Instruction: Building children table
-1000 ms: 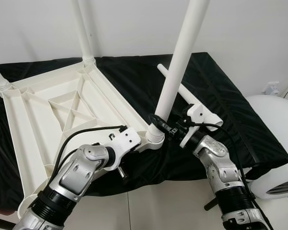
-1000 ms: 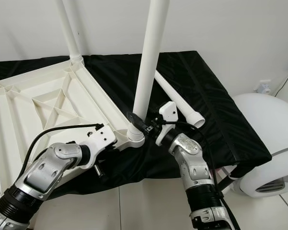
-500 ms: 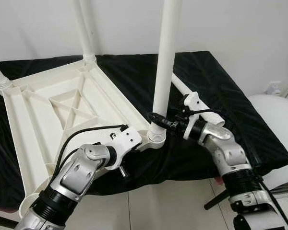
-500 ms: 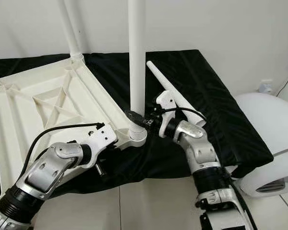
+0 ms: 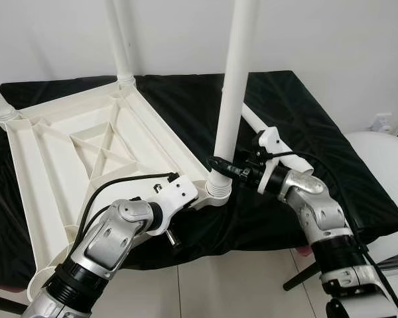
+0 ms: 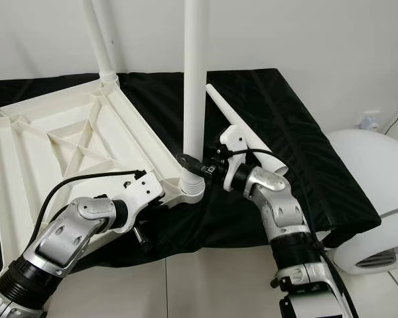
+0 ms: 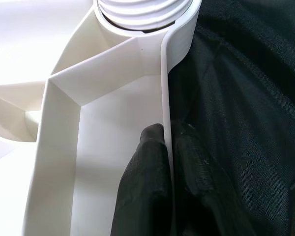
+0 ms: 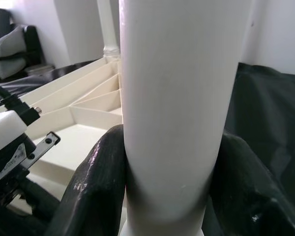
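Tabletop [image 5: 73,152] lies upside down on the black cloth [image 5: 298,112], left half of frame. We've got the left gripper [image 7: 168,162] clamped on its rim by the near corner socket [image 5: 218,191]. Right gripper [image 5: 220,163] is clenched on the leg [image 5: 233,93], frame centre, just above the socket. Leg looks slightly tilted; we'd square it first, then twist in short turns while the left braces. Spare leg [image 6: 242,136] lies behind on the cloth.

Black cloth [image 5: 298,119] covers the work surface, a white rounded thing [image 5: 385,159] sits off to the right, wall outlet [image 5: 381,121] behind it.
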Motion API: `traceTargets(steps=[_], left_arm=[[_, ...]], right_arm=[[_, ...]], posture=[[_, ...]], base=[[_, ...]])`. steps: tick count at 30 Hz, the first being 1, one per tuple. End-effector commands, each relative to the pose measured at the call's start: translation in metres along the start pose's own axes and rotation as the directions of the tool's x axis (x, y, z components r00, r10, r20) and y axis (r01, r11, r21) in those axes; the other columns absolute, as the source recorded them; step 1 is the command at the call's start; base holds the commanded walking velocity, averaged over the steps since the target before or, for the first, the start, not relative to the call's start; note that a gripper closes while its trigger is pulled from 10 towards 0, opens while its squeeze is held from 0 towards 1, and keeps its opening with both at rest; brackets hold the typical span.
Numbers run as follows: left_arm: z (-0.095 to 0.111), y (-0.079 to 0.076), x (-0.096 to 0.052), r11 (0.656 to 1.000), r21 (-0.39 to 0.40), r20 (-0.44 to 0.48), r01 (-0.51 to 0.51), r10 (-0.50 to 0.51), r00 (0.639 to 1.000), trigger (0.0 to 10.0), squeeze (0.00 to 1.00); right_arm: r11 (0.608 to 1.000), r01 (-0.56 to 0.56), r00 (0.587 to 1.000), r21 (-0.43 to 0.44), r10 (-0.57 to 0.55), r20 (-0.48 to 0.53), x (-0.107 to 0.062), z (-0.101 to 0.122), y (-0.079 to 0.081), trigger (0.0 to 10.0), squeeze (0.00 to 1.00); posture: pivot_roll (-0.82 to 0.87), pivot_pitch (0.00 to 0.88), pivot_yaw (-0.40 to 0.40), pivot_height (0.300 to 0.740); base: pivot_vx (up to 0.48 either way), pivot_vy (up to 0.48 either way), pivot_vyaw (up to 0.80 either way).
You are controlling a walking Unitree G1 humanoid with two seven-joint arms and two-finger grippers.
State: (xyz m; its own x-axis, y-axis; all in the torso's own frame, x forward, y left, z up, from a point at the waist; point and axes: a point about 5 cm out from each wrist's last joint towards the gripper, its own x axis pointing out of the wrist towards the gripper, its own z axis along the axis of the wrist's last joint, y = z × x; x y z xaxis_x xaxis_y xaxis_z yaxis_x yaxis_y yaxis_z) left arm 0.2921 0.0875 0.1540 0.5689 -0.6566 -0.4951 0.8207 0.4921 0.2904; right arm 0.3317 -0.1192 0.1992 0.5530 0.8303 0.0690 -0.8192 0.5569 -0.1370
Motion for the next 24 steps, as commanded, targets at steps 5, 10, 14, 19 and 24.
traceTargets(steps=[5,10,14,19,24], left_arm=[[-0.016,0.004,0.001,0.996,-0.009,-0.085,-0.086,0.084,0.993,10.0,0.00],[-0.016,0.003,0.001,0.996,-0.011,-0.084,-0.084,0.083,0.993,10.0,0.00],[-0.015,0.003,0.001,0.997,-0.010,-0.083,-0.083,0.082,0.993,10.0,0.00],[-0.015,0.002,0.002,0.997,-0.011,-0.083,-0.083,0.082,0.993,10.0,0.00],[-0.015,0.001,0.002,0.997,-0.014,-0.081,-0.080,0.079,0.994,10.0,0.00]], right_arm=[[0.996,0.081,0.993,0.037,-0.078,-0.085,-0.002,-0.027,0.006,10.0,0.00],[0.994,0.090,0.993,0.059,-0.085,-0.077,-0.002,-0.029,0.010,10.0,0.00],[0.993,0.107,0.992,0.056,-0.103,-0.069,-0.001,-0.030,0.013,10.0,0.00],[0.991,0.121,0.992,0.059,-0.118,-0.052,0.001,-0.029,0.021,10.0,0.00],[0.987,0.144,0.990,0.070,-0.143,-0.016,0.003,-0.027,0.029,10.0,0.00]], posture=[[-0.07,0.134,0.016,0.740],[-0.07,0.134,0.016,0.740],[-0.07,0.134,0.015,0.740],[-0.07,0.132,0.014,0.740],[-0.07,0.133,0.014,0.740]], base=[[0.000,0.000,0.00],[0.000,0.000,0.00],[0.000,0.000,0.00],[0.000,0.000,0.00],[0.000,0.000,0.00]])
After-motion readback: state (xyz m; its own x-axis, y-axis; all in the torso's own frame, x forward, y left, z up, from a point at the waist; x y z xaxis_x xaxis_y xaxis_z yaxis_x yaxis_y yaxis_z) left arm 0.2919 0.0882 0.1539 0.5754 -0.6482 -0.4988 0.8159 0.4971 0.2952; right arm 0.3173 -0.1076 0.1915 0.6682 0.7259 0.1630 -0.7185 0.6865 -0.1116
